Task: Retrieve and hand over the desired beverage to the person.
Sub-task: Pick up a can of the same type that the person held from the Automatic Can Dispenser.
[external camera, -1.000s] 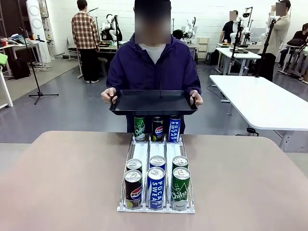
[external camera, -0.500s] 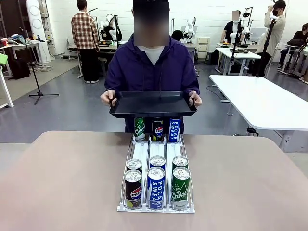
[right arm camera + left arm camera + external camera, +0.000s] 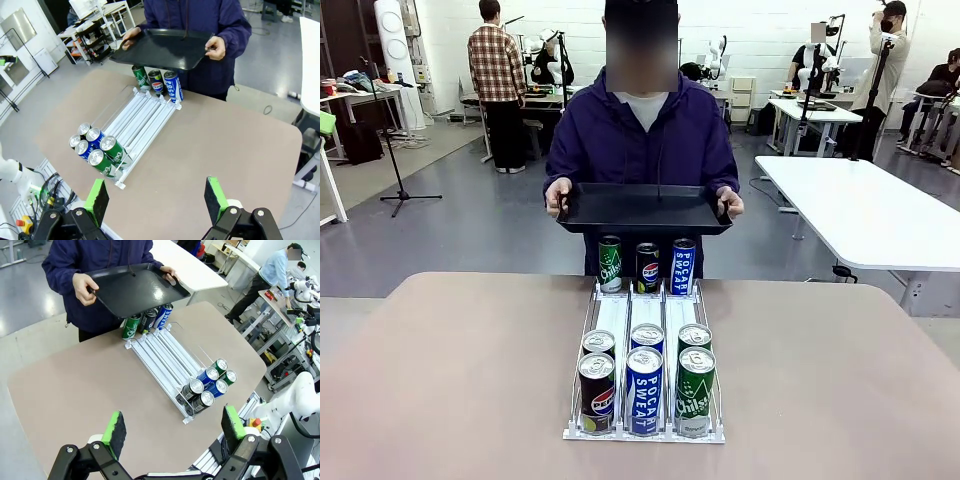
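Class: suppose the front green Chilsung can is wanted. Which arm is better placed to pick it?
Probably the right. The green can stands in the rack's right lane, nearest the open right gripper; from the left gripper, the Pepsi can and Pocari can lie between.

Nine cans [image 3: 644, 390], one rack [image 3: 613, 315], one black tray [image 3: 642, 208].
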